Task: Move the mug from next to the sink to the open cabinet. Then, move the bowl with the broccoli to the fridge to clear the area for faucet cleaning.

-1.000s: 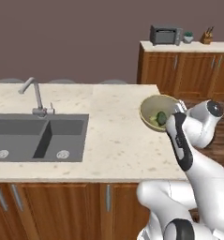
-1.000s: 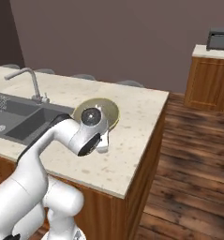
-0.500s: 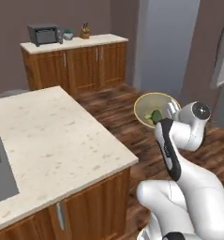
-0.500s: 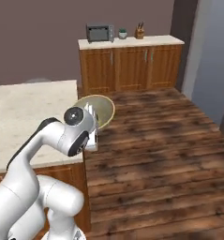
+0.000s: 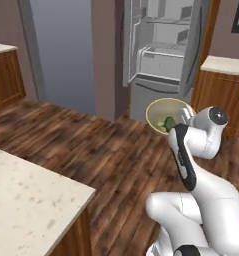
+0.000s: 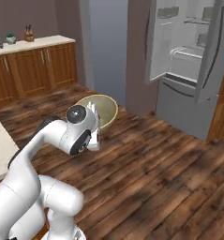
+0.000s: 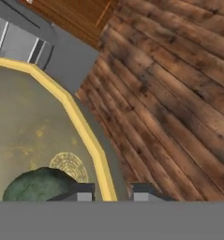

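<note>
One bowl with the broccoli (image 7: pixel 43 136) is what you're carrying: its rim sits between the fingertips of your gripper (image 7: pixel 111 191), jaws narrowed onto it. It hangs above the wood floor (image 5: pixel 91 145), well short of the open fridge (image 5: pixel 166 55).

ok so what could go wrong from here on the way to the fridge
1. The hand pinches the bowl by one spot on its rim, fingers either side of the wall, so a jolt could tip it or let it slip onto the wood floor.
2. The broccoli lies loose inside and could roll out if the bowl tilts.
3. The fridge doors stand open; the bowl could clip a door edge going in.
</note>
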